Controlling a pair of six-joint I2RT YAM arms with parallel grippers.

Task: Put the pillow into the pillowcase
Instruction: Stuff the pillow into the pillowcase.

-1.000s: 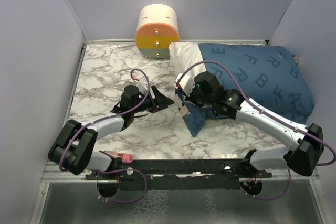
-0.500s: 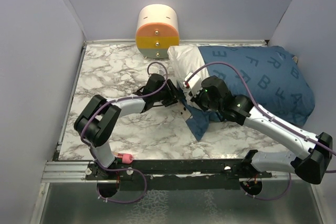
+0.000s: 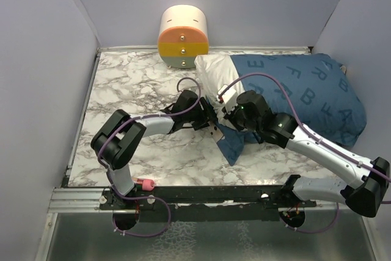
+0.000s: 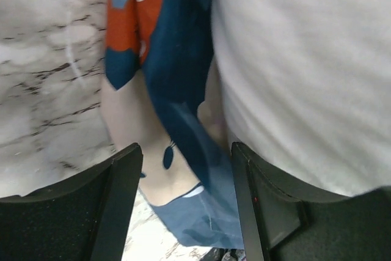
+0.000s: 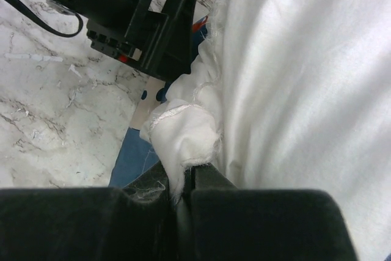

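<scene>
The white pillow [image 3: 211, 70] lies at the back right, most of it inside the blue lettered pillowcase [image 3: 305, 90], its left end sticking out. My right gripper [image 5: 188, 178] is shut on a pinch of the pillow's corner [image 5: 183, 123]; from above it sits at the case's mouth [image 3: 227, 107]. My left gripper [image 4: 186, 157] is open, its fingers [image 4: 122, 200] either side of the pillowcase's loose lower edge [image 4: 177, 108], which shows a red polka-dot bow. The pillow [image 4: 305, 71] bulges just right of that edge. From above, the left gripper [image 3: 209, 118] is against the case's opening.
A cream-and-orange cylinder [image 3: 183, 36] stands at the back wall, just left of the pillow. Grey walls close in the marble table [image 3: 122, 90] on the left, back and right. A small pink object [image 3: 145, 183] sits on the front rail.
My left arm has swung right from mid-table to the pillowcase's opening. The right gripper, still pinching the pillow corner, has shifted slightly right, and the pillow's exposed end has bunched up.
</scene>
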